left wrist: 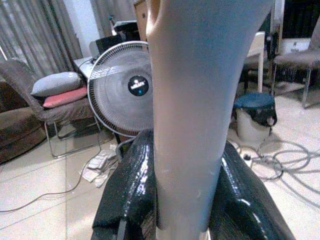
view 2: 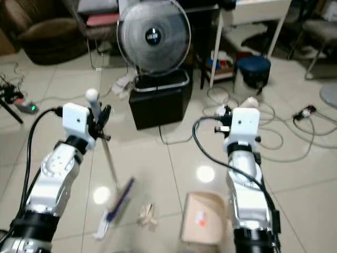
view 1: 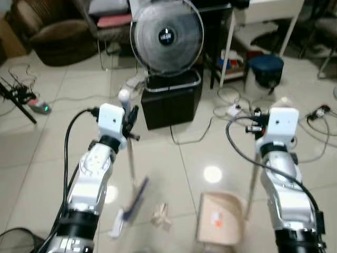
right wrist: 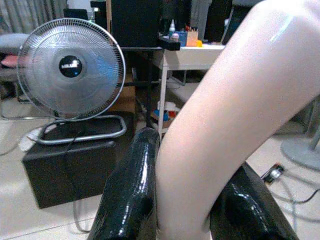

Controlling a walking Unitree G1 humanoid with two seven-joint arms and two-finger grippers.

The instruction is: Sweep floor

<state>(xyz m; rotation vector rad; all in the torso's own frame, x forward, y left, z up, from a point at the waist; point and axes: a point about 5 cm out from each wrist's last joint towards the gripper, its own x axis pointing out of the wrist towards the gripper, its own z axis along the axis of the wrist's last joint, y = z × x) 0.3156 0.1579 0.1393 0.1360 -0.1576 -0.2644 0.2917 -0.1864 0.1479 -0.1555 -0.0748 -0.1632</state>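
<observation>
On the tiled floor: crumpled paper scrap (view 1: 160, 216) unswept between broom (view 1: 131, 203), clamped by left gripper (view 1: 130, 122), and dustpan (view 1: 221, 217), its handle (right wrist: 235, 125) clamped by right gripper (right wrist: 200, 200).

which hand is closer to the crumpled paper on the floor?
Left. The left hand grips the broom handle, whose head sits just left of the crumpled paper. The right hand holds the dustpan handle, further off to the paper's right.

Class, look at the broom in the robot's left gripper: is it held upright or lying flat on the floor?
Roughly upright, slightly tilted. The left gripper clamps the broom near its top, and the bristle head rests on the tiles beside the crumpled paper.
</observation>
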